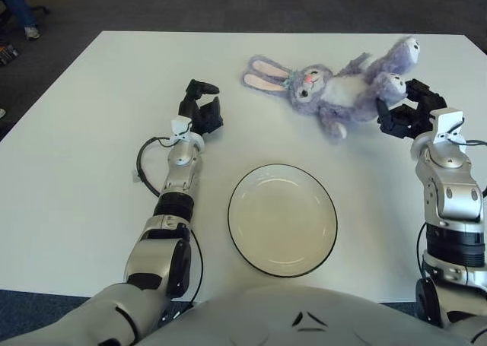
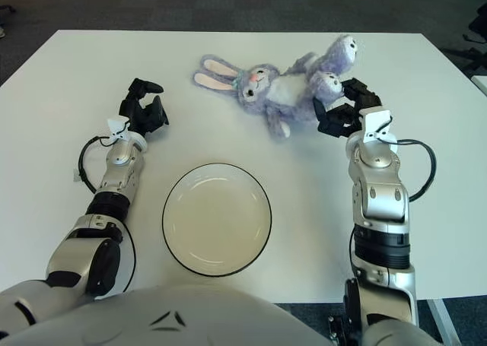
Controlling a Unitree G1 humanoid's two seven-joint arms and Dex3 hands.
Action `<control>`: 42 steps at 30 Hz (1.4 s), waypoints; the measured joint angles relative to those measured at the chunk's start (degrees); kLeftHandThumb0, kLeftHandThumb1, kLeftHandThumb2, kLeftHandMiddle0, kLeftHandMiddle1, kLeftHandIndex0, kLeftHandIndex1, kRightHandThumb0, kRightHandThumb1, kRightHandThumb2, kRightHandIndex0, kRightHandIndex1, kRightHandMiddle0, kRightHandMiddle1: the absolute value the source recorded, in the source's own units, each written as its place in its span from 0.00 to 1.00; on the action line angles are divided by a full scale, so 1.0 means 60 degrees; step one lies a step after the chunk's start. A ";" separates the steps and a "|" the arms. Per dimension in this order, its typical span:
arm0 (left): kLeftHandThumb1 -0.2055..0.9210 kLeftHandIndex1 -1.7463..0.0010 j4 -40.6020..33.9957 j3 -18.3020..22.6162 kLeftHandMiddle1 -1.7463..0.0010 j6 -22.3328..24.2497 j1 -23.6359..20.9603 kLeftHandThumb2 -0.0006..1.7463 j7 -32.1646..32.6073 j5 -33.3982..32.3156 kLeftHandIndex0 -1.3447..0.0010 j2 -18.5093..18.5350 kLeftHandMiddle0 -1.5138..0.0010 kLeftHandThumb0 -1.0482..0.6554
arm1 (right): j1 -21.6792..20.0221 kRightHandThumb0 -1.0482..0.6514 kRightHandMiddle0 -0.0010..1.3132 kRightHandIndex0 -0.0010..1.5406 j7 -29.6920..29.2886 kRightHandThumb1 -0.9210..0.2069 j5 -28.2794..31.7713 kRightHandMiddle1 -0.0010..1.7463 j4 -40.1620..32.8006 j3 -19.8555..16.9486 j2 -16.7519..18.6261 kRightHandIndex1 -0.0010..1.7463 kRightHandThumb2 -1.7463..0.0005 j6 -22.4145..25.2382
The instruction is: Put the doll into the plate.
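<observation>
Doll lies beyond the plate, right hand at its legs

Purple rabbit doll (image 1: 335, 87) lies on its back on the white table (image 1: 76, 171), at roughly one o'clock from the plate (image 1: 282, 219) and well apart from it. Its long ears point toward nine o'clock, its head sits just right of them, and its legs stretch off toward two o'clock, the feet raised at the far end. One short arm points down toward six o'clock.

The right hand (image 1: 407, 112) is at about three o'clock from the doll's body, right up against its lower leg. Its dark fingers (image 2: 332, 122) are partly curled beside the leg, but I cannot tell whether they actually grip it or only touch it.

The left hand (image 1: 201, 107) shows at about eleven o'clock from the plate, well to the left of the doll's ears, left of centre in the far half of the table. Its fingers are curled in and hold nothing.

The plate is round, pale and dark-rimmed, and it sits near the front edge of the table between the two forearms, with nothing in it.
</observation>
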 measured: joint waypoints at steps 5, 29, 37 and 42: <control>0.78 0.00 0.0004 0.0007 0.00 0.0001 0.0001 0.50 -0.0059 -0.0004 0.74 -0.0010 0.28 0.39 | 0.0364 0.62 0.44 0.49 0.0377 0.53 0.0189 0.81 -0.0604 -0.0036 0.0060 0.87 0.35 0.0164; 0.78 0.00 0.0014 -0.0007 0.00 0.0030 -0.0014 0.49 -0.0270 -0.0165 0.75 -0.0039 0.29 0.39 | 0.1626 0.62 0.48 0.56 0.1187 0.61 0.0503 0.81 -0.3268 0.0635 0.0267 0.82 0.31 0.0617; 0.79 0.00 0.0021 -0.0054 0.00 0.0030 -0.0030 0.48 -0.0266 -0.0150 0.75 -0.0040 0.32 0.39 | 0.2015 0.61 0.53 0.57 0.1355 0.65 0.0206 0.76 -0.3951 0.1059 0.0140 0.85 0.29 0.0562; 0.79 0.00 0.0059 -0.0060 0.00 0.0044 -0.0031 0.48 -0.0256 -0.0143 0.75 -0.0038 0.32 0.39 | 0.2372 0.61 0.56 0.56 0.1567 0.67 0.0144 0.74 -0.4056 0.1156 0.0096 0.88 0.27 0.0476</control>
